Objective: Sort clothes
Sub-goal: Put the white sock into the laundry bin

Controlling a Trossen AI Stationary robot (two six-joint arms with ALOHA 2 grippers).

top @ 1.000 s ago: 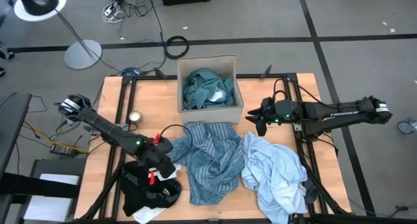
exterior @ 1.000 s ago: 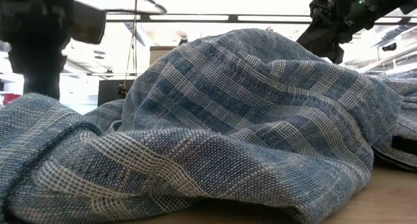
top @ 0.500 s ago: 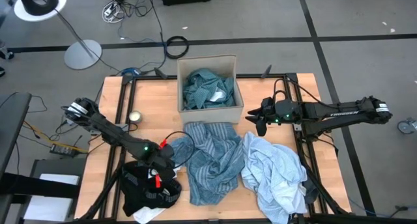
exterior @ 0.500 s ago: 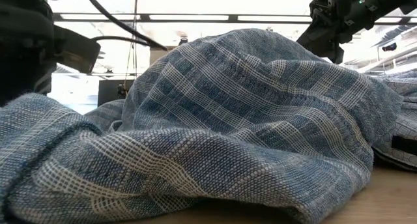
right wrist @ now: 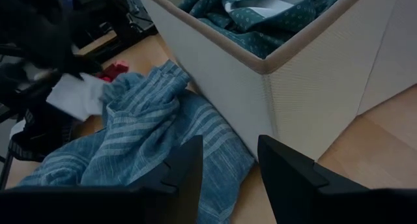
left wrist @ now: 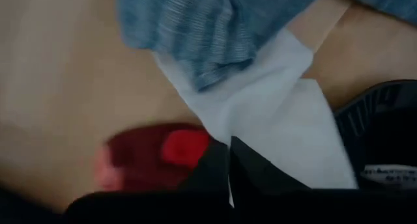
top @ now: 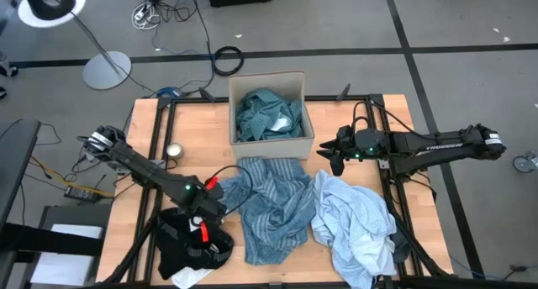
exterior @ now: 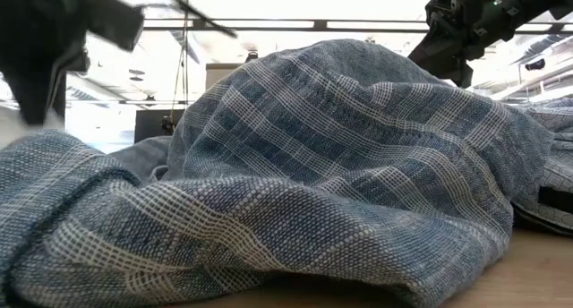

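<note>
Left pincer (left wrist: 229, 160) clenched on white sock (left wrist: 287, 126) beside blue striped shirt (top: 273, 207); right pincer (right wrist: 229, 160) released, near box (top: 267, 141).

Grey floor (top: 353, 20) around my worktop (top: 353, 112), crossed by dark tape lines (top: 336, 48). Loose cables (top: 160, 12) and a black cable coil (top: 227, 60) lie behind it. White round-topped stand on a round base (top: 107, 70), far left. Low view: bright ceiling light strips (exterior: 260, 24) and beams overhead.
</note>
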